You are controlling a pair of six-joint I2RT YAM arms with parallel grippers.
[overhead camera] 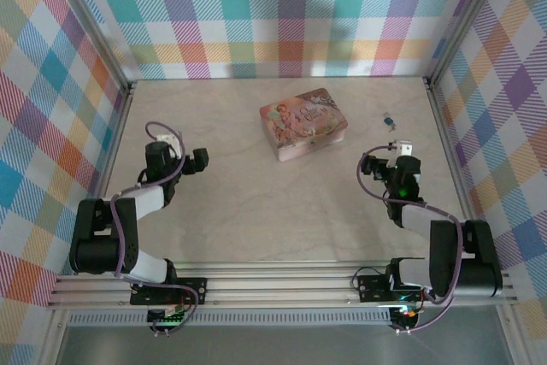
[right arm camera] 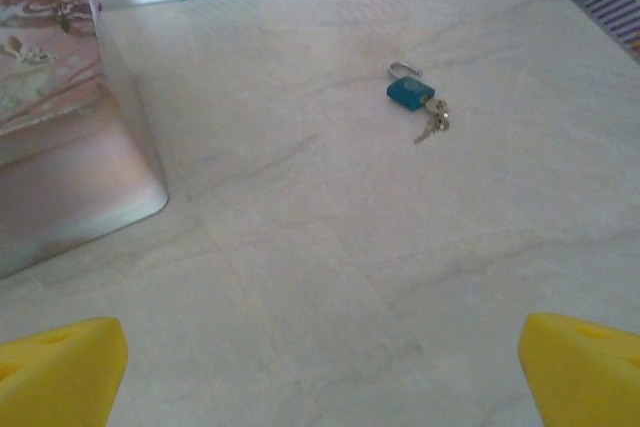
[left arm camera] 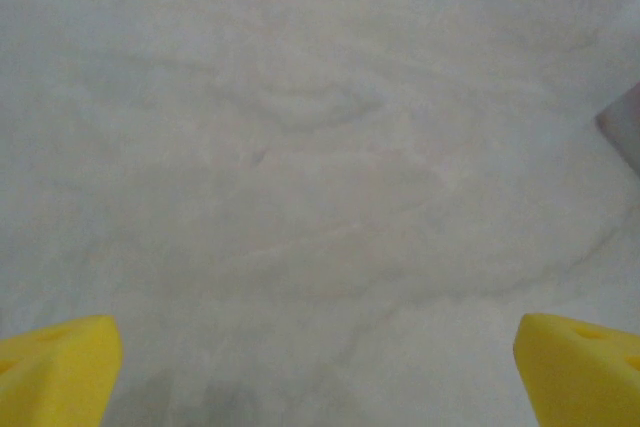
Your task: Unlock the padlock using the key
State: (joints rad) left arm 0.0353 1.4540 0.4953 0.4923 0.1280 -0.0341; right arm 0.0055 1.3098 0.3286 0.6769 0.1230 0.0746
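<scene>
Your right gripper (right arm camera: 320, 379) is standing with its jaws spread wide and is grasping nothing. Its yellow fingertips (right arm camera: 62, 372) are sitting at the two lower corners of the right wrist view, with bare table (right arm camera: 330, 247) between them. In the top view the same gripper (overhead camera: 398, 150) is pointing away from the arm bases, toward the back wall (overhead camera: 282, 14).

Ahead of those fingers and slightly to their right, the padlock (right arm camera: 405, 93) is lying flat on the table, well apart from the tips, its blue body nearer to the gripper and its thin shackle pointing away. The key (right arm camera: 432, 125) is lying just beside the padlock, on its right and a little nearer to the gripper. You cannot tell whether it is touching the body or sitting in the lock. In the top view, padlock (overhead camera: 388, 119) and key (overhead camera: 393, 126) are showing as specks just beyond the gripper.

Ahead and to the left of the right gripper, the pink floral tin (right arm camera: 60, 127) is resting on the table, clear of both fingers and well apart from the padlock.

Your left gripper (left arm camera: 320, 372) is likewise standing wide open and empty, its yellow fingertips (left arm camera: 55, 372) hanging over bare table. From above, that gripper (overhead camera: 175, 144) is sitting on the far side of the tin (overhead camera: 303, 127) from the padlock.
</scene>
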